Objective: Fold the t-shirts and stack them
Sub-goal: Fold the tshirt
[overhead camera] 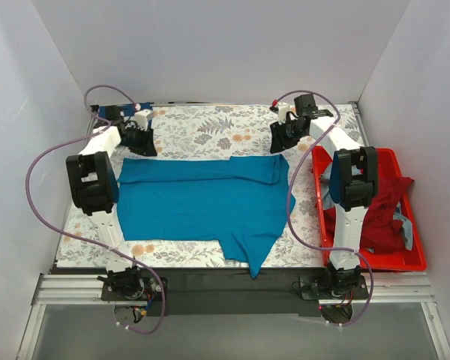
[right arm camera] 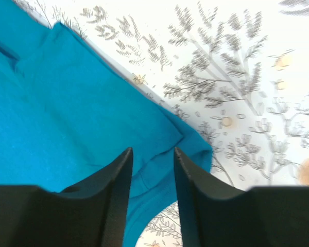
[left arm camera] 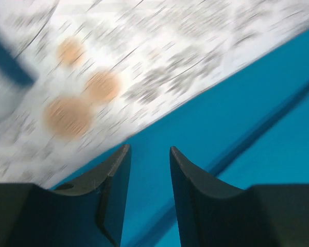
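A plain teal-blue t-shirt (overhead camera: 202, 199) lies spread across the middle of the table, its far edge folded over toward the near side and one sleeve hanging off the front edge. My left gripper (overhead camera: 144, 144) hovers at the shirt's far left corner. In the blurred left wrist view it (left arm camera: 149, 148) is open over the teal cloth (left arm camera: 237, 103) with nothing between the fingers. My right gripper (overhead camera: 280, 142) is over the far right corner, and the right wrist view shows it (right arm camera: 153, 150) open above the folded edge (right arm camera: 67, 113). A dark red shirt (overhead camera: 382, 217) and a pale blue-grey one (overhead camera: 409, 229) lie crumpled in the bin.
The red plastic bin (overhead camera: 394, 262) stands at the table's right edge beside the right arm. The table wears a floral cloth (overhead camera: 202, 131). White walls close in on three sides. Purple cables loop off both arms.
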